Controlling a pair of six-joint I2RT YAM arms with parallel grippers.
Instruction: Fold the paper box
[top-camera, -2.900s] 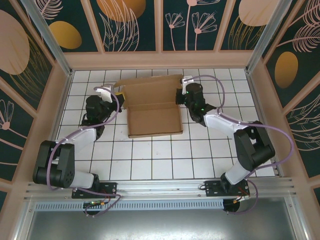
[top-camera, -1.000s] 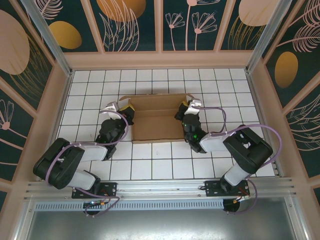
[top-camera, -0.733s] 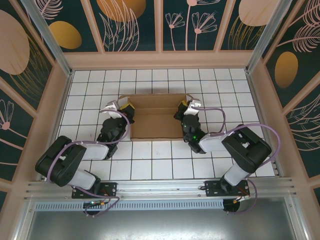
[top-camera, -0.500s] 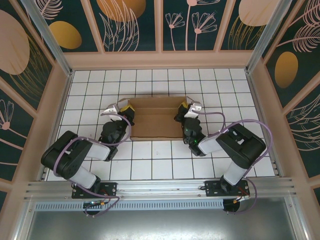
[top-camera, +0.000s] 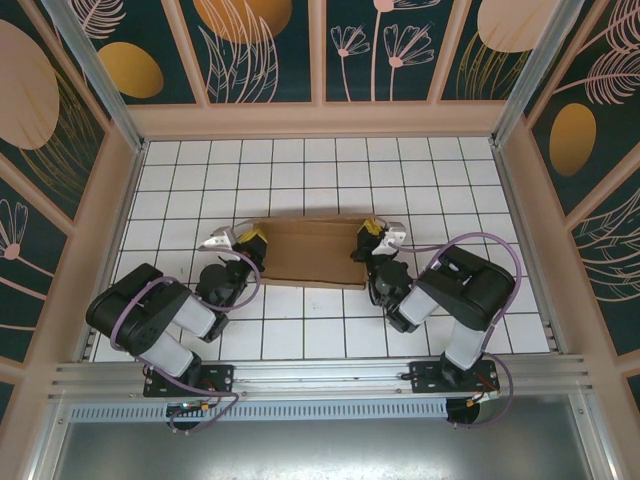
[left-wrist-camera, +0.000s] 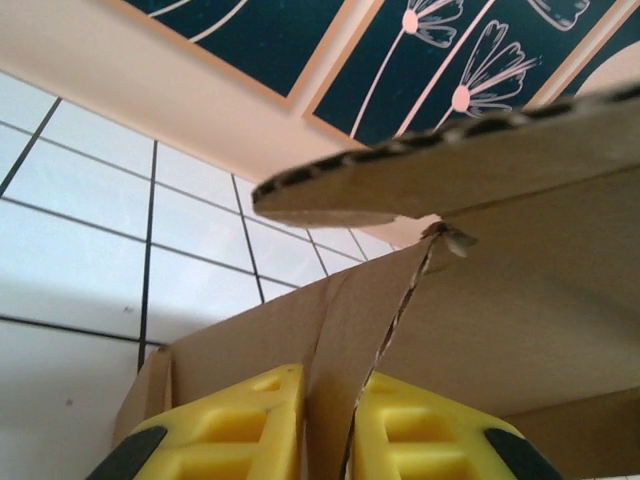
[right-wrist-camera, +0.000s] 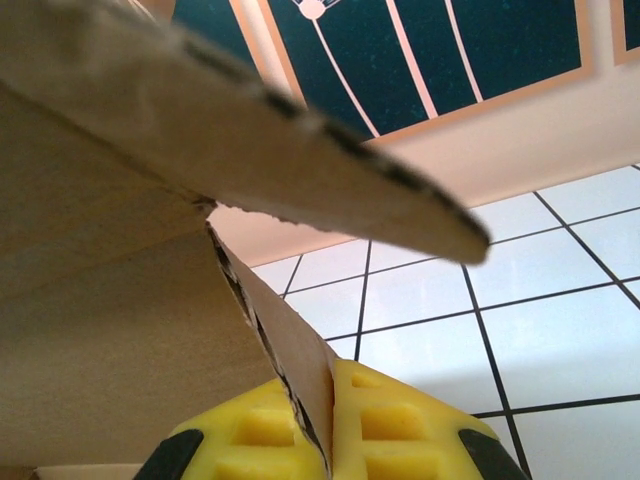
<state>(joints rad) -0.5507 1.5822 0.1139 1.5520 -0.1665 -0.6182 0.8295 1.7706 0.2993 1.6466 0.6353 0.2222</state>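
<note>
The plain brown cardboard box lies long axis left-to-right on the tiled tabletop. The left pincer is part open around one of its end walls and the right pincer clamps the other.

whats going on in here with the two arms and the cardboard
Two robot arms are working on folding a brown paper box on the white tiled table. The left end effector is part open around the box's left side and the right end effector grips its right side. In each wrist view, a cardboard wall stands between yellow fingers, with a flap jutting out above. The box is not yet closed up.
</note>
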